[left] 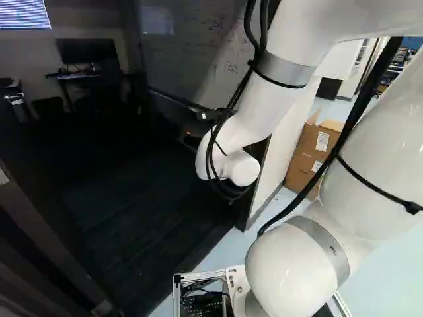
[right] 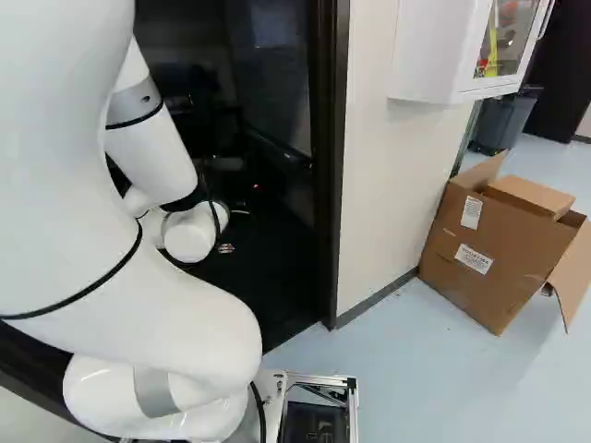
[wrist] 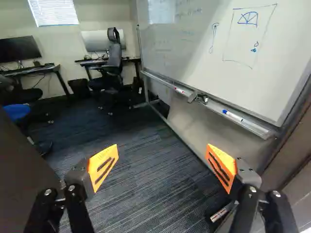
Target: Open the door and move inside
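Pincer: fingers wide apart, grip free.
Door: open, beside my pincer on its left.
Door frame: to the pincer's right.
Whiteboard: ahead and right of the pincer.
Carpet: below and ahead.

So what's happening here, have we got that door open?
The doorway, with its dark frame, stands open, and the arm reaches through it into a room with a whiteboard and an office chair. The gripper is open over the dark carpet, holding nothing. The base's metal frame is outside, over the pale floor, so the move inside is not finished.
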`<state>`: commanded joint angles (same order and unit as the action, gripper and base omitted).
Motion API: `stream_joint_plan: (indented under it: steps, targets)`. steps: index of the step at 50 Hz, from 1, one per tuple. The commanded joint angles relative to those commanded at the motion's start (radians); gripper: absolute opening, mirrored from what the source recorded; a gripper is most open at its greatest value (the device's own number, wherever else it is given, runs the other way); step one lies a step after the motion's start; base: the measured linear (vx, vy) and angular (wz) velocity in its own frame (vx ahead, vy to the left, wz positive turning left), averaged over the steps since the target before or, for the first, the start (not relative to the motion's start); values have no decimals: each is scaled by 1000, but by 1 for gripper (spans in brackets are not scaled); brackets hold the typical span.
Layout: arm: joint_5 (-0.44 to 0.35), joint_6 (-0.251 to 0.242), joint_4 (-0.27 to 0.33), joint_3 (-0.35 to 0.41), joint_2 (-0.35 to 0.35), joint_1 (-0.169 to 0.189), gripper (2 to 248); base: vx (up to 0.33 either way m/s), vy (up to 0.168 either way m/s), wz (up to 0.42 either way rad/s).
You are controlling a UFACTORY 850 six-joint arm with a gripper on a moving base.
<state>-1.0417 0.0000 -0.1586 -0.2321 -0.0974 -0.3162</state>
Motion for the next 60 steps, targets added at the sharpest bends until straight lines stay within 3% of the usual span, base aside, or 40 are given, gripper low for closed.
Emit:
stream_joint_plan:
  steps: [26, 60]
  targets:
    - [0, 0, 7, 27, -28, 98, 247, 0, 0, 0]
    - [-1, 0, 82, 44, -46, 230, 247, 0, 0, 0]
